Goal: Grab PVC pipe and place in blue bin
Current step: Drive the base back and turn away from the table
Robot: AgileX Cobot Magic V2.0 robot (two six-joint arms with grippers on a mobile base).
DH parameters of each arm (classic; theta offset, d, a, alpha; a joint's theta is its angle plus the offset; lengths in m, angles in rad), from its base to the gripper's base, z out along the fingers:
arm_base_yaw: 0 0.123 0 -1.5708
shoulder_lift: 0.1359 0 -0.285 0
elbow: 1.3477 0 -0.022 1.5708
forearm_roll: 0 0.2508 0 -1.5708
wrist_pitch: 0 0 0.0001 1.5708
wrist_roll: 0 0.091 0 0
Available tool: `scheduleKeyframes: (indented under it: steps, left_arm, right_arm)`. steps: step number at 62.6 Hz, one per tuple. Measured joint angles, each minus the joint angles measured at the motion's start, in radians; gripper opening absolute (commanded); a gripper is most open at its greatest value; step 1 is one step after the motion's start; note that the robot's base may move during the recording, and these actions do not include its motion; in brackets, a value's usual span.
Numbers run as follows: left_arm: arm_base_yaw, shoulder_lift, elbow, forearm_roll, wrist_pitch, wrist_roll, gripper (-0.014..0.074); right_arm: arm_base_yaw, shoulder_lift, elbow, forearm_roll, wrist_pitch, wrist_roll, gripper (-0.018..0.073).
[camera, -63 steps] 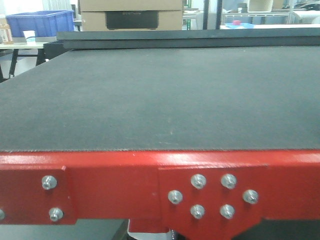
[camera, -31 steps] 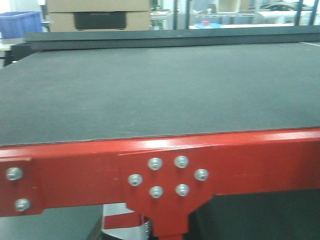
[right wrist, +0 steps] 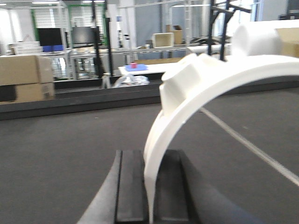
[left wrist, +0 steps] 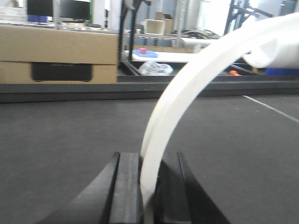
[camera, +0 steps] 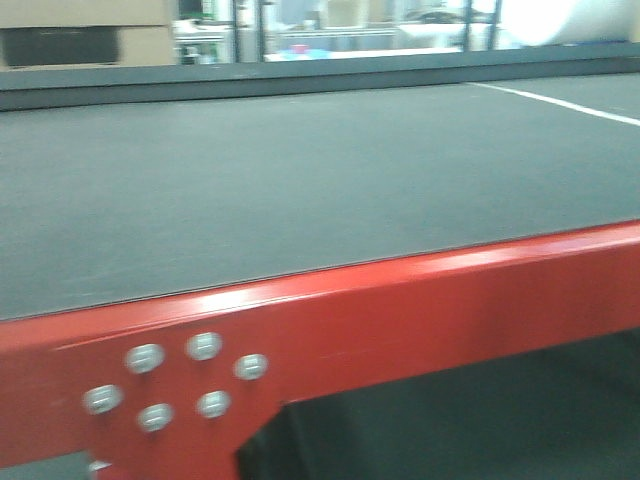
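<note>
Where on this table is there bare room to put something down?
The dark mat is bare throughout: from the red frame at the near edge back to the dark ledge, and right to the white line. The only crowding is at the wrists, where jaws clamp the PVC pipe.

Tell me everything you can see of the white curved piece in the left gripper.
The PVC pipe is a white plastic band, thin and flat, bent in an arc. Its lower end is pinched in the shut left gripper; from there it rises and sweeps to the right above the dark mat. Its far end is blurred.
</note>
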Motion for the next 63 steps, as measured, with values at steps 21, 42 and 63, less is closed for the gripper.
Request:
scheduleKeyframes:
  steps: [21, 42, 63]
  left_arm:
    - [0.000, 0.000, 0.000, 0.000, 0.000, 0.000, -0.0111]
    - [0.000, 0.000, 0.000, 0.000, 0.000, 0.000, -0.0111]
    - [0.000, 0.000, 0.000, 0.000, 0.000, 0.000, -0.0111]
  right_arm:
    - [0.000, 0.000, 0.000, 0.000, 0.000, 0.000, -0.0160]
    - [0.000, 0.000, 0.000, 0.000, 0.000, 0.000, -0.0160]
    - [0.000, 0.000, 0.000, 0.000, 0.000, 0.000, -0.0160]
